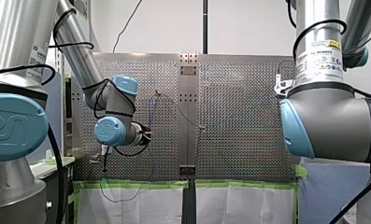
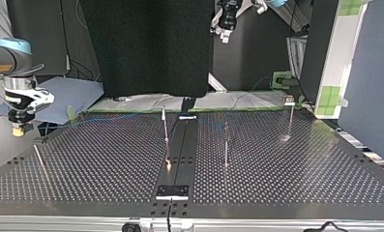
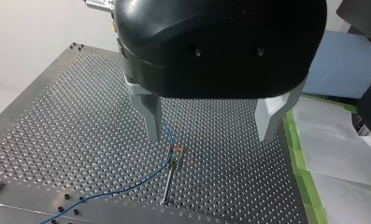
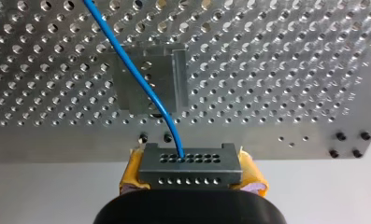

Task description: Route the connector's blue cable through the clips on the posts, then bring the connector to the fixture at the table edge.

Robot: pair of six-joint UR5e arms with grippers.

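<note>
RIGHT ARM HOLDS THE PLUG AT THE TABLE EDGE: My right gripper (image 4: 191, 176) clamps its yellow pads (image 4: 131, 172) on the grey connector (image 4: 190, 162), holding it just off the table edge and short of the metal fixture (image 4: 174, 79). The blue cable (image 4: 127, 60) leaves the connector's face and arcs over the fixture onto the perforated table (image 4: 276, 60). Well apart from the fixture, my left gripper (image 3: 211, 137) hangs empty with its metal fingers (image 3: 153, 123) spread wide above a thin post (image 3: 168, 182). There the cable meets a red clip (image 3: 176, 148); whether it is seated cannot be told. The connector looks small, rigid and light, and is best held by its flat sides, as it is here. The cable looks thin and limp and would likely sag or slip from a clip if tugged, so any hold belongs on the connector body, not on the wire.
</note>
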